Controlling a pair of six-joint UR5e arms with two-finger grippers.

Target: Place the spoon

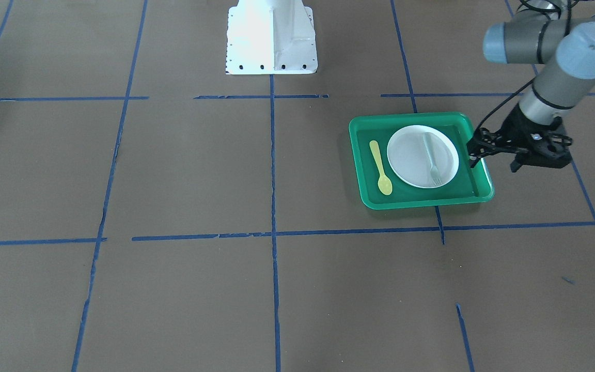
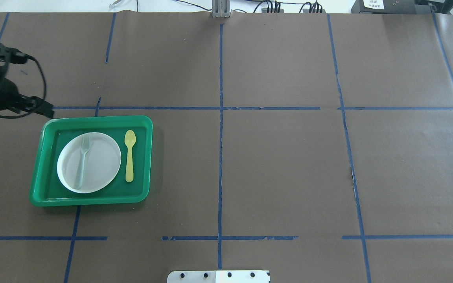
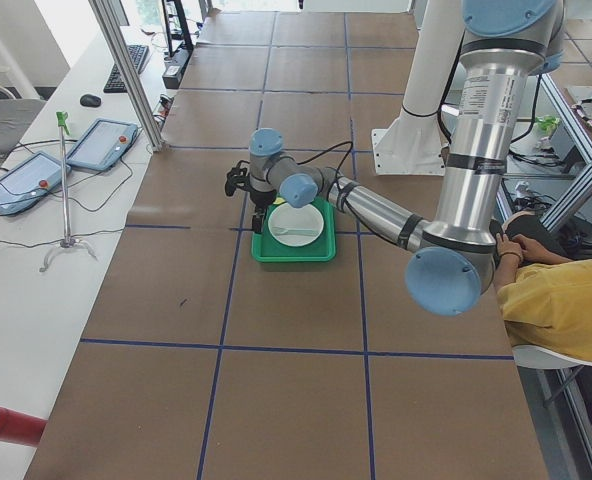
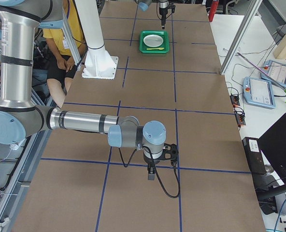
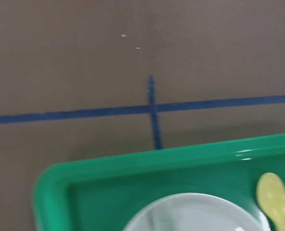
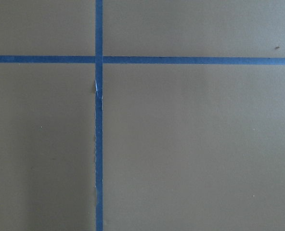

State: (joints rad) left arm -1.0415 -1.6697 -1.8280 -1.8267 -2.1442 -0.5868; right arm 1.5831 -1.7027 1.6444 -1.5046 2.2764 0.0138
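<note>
spoon (image 2: 129, 156): flat in the tray (image 2: 92, 199) beside the plate (image 2: 96, 169), on the left arm's side of the worktop
left gripper (image 1: 494, 163): fingers spread, holding nothing, by the tray's rim
right gripper (image 4: 151, 174): holding nothing, can't tell if it's open or closed tbh

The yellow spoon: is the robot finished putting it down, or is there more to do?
Looks done: the spoon lies flat in the green tray, beside the white plate carrying the fork. Nothing is in hand: the left gripper hangs open and empty by the tray's edge. Probably only moving that arm away is left.
</note>
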